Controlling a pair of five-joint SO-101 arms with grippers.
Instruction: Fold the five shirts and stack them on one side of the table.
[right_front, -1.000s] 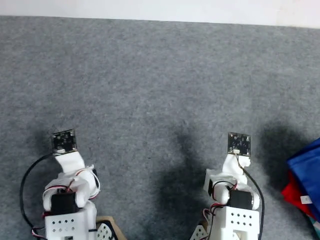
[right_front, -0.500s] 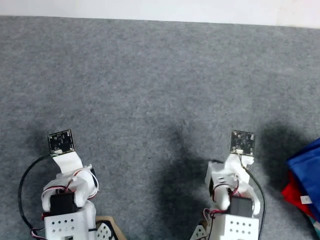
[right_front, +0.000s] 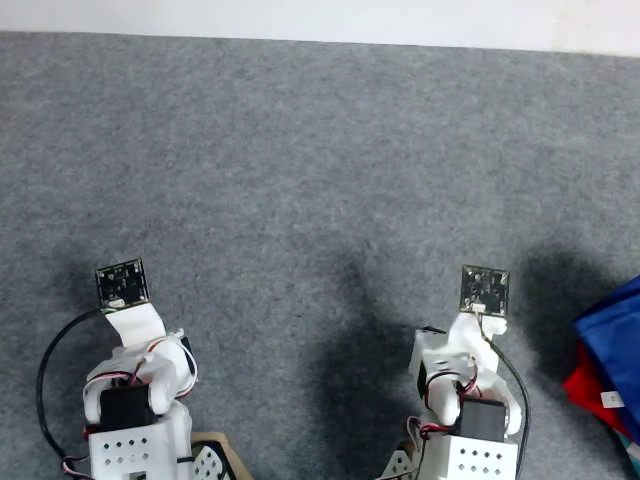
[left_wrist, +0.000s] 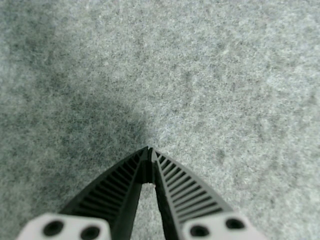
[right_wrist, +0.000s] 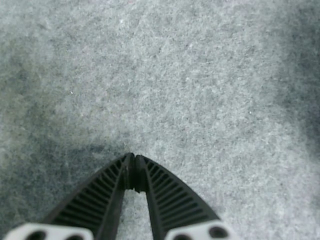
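A pile of shirts lies at the right edge of the table, a blue shirt (right_front: 612, 340) on top and a red one (right_front: 590, 392) under it. The left arm (right_front: 135, 375) is folded back at the near left, the right arm (right_front: 468, 372) at the near right, close to the pile. My left gripper (left_wrist: 149, 152) is shut, tips together, with nothing in it, over bare grey felt. My right gripper (right_wrist: 131, 159) is shut too and holds nothing, above the same felt.
The grey felt table (right_front: 300, 170) stretches wide in front of both arms. A white wall strip (right_front: 320, 18) runs along the far edge. A small tan piece (right_front: 215, 442) shows by the left arm's base.
The left arm has hardly moved. The right arm shifted a little and settled. The shirts have not moved.
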